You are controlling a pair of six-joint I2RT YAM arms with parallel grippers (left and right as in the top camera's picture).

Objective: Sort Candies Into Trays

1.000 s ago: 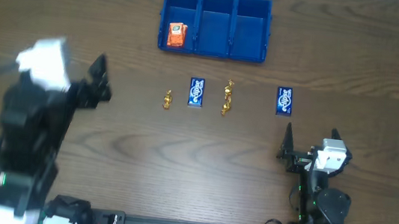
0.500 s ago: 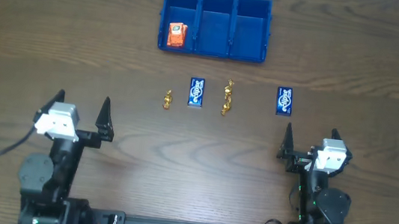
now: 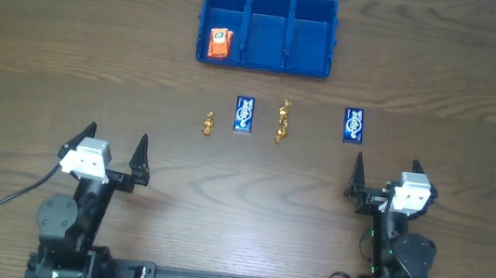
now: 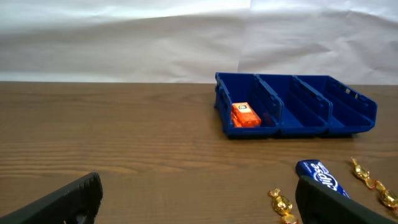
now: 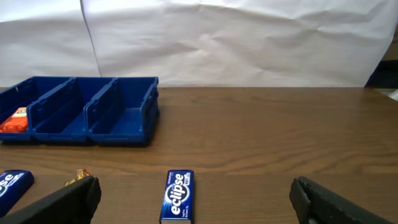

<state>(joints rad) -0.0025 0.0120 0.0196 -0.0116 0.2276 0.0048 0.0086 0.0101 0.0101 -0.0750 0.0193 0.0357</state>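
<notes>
While both of my grippers hover near my bases with nothing in them, I size up the row of candies lying on the table (image 3: 479,81) ahead. My left gripper (image 3: 117,134) has its fingers spread wide, well short of the small gold candy (image 3: 208,123) at the row's left end. It looks light and crinkly in its foil twist, so I would pinch its plump middle rather than the wrapper tails. Beyond it, the blue tray (image 3: 264,67) holds two orange candies (image 3: 219,44) in its left compartment. Just beside the gold one lies a blue packet (image 3: 244,114), flat, stiff and probably slick, so I would close across its narrow width. Next comes a pair of gold candies (image 3: 282,122) touching end to end, likely to drag each other. Well apart lies a second blue packet (image 3: 353,125), near my right gripper (image 3: 388,162), whose fingers are likewise apart.
</notes>
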